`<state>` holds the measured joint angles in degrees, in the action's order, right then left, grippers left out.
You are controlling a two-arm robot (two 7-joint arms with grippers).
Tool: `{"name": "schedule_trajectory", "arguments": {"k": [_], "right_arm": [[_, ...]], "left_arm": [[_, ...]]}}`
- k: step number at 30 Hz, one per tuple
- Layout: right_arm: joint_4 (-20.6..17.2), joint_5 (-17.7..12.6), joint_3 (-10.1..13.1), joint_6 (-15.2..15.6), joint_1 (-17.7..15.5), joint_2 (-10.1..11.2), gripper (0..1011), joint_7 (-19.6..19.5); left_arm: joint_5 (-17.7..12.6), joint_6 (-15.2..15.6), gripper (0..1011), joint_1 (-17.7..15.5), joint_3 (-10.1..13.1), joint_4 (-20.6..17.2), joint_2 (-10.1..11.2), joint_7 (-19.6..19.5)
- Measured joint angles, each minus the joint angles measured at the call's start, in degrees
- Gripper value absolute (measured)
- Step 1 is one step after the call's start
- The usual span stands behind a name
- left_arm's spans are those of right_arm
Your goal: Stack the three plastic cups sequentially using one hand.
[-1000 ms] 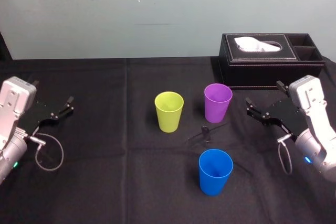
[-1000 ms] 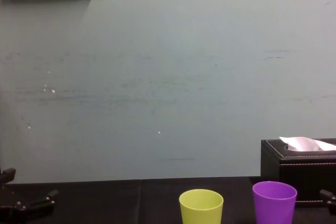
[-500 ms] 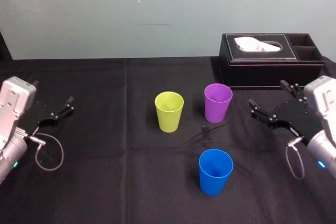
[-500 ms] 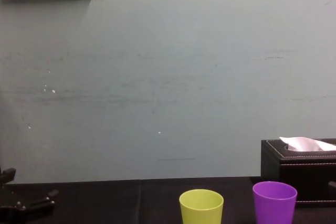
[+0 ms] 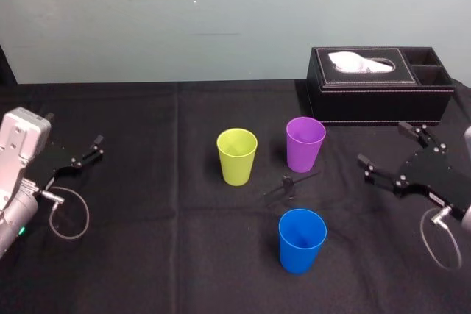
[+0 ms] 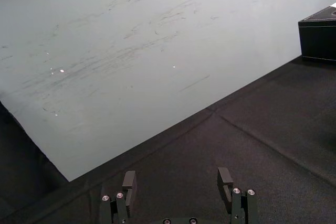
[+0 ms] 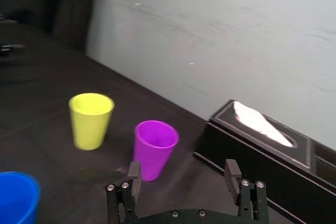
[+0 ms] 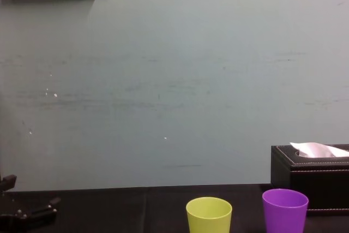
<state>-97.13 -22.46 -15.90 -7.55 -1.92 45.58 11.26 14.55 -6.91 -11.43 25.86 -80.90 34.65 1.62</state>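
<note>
Cups stood upright, mouths up and apart from one another, on the black-clothed table (image 5: 147,255). The blue cup (image 5: 302,239) was nearest the front edge, right of centre. Toward the right edge, the right gripper (image 5: 383,143) hovered above the cloth with its fingers spread wide and nothing between them, well apart from every cup. Near the left edge the left gripper (image 5: 97,146) sat idle, its fingers likewise released and empty. Beyond the blue cup lay a small black object (image 5: 289,184) on the cloth. Past it, around the table's middle, stood the yellow-green cup (image 5: 237,155), with the purple cup (image 5: 305,143) near it on the right and slightly farther back. A black tissue box (image 5: 379,86) rested at the far right corner, against the wall, white tissue showing at its top.
</note>
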Motion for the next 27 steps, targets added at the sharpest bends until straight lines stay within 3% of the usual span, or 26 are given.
{"name": "schedule_trajectory", "arguments": {"k": [7,16,22,27], "right_arm": [[-1.26,-2.38,1.27,-2.04,-2.71,3.54,1000,7.65],[-1.59,-5.65,2.56,-5.0,-5.28,6.34,1000,16.27],[-1.61,-6.83,3.29,-6.2,-6.55,7.13,1000,19.87],[-1.25,-6.71,3.13,-6.01,-6.98,6.59,1000,21.08]], "left_arm": [[0.0,0.0,1010,0.0,0.0,0.0,0.0,0.0],[0.0,0.0,1010,0.0,0.0,0.0,0.0,0.0],[0.0,0.0,1010,0.0,0.0,0.0,0.0,0.0],[0.0,0.0,1010,0.0,0.0,0.0,0.0,0.0]]}}
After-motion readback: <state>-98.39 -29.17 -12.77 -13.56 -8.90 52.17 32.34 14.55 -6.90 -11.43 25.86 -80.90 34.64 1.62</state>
